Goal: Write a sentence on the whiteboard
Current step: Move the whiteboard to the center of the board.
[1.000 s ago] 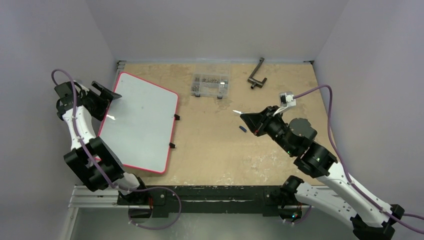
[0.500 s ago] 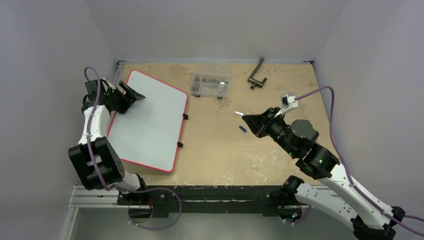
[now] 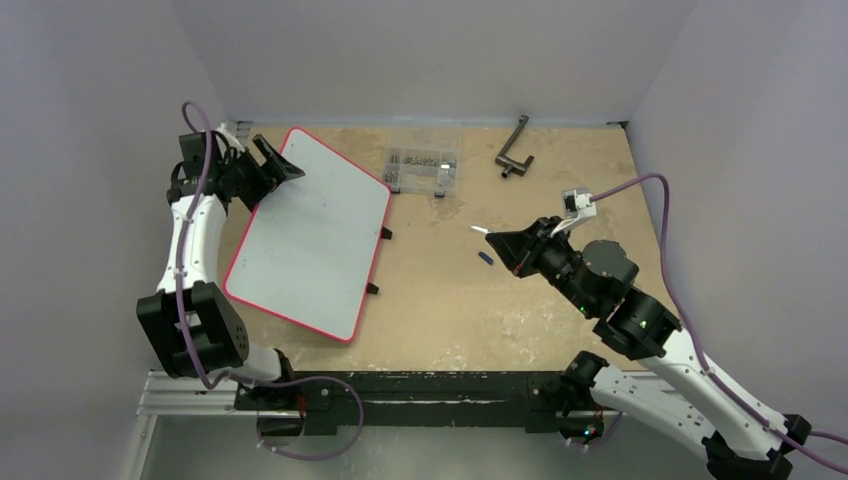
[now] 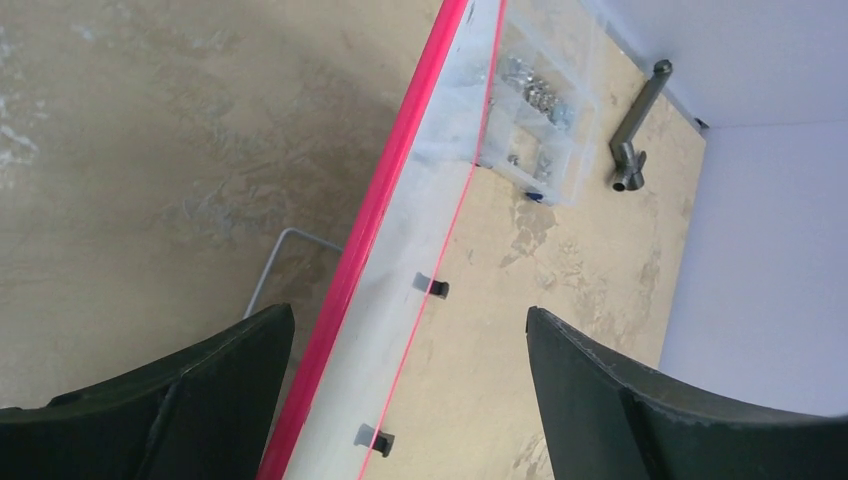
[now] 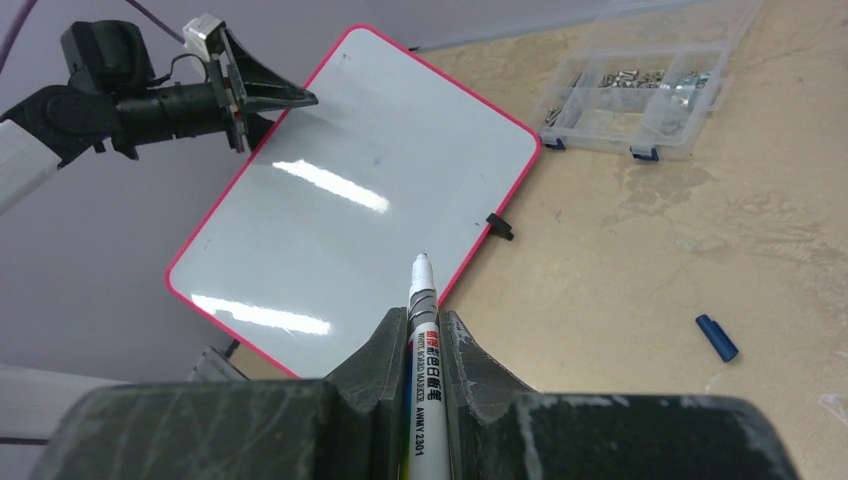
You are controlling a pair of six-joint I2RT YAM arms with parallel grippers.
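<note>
**Board far left, marker in right gripper**

Wooden table [image 3: 450, 310]; whiteboard [image 3: 310, 240] lies skewed on the left side, red rim, white face with glare streaks; clear compartment box [image 3: 421, 170] just right of its far corner. Left gripper [image 3: 280, 160] at the board's far-left corner, jaws wide, rim between them. Right gripper [image 5: 421, 320] clamped on uncapped marker [image 5: 421, 290], label reads "AWMY 2301", other print unreadable; blue cap [image 5: 717, 337] lies near right.

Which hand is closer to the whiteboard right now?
Left. The left hand is at the far corner of the whiteboard, open fingers either side of its red rim. The right hand, holding the marker, is over the table to the board's right, apart from it.
</note>
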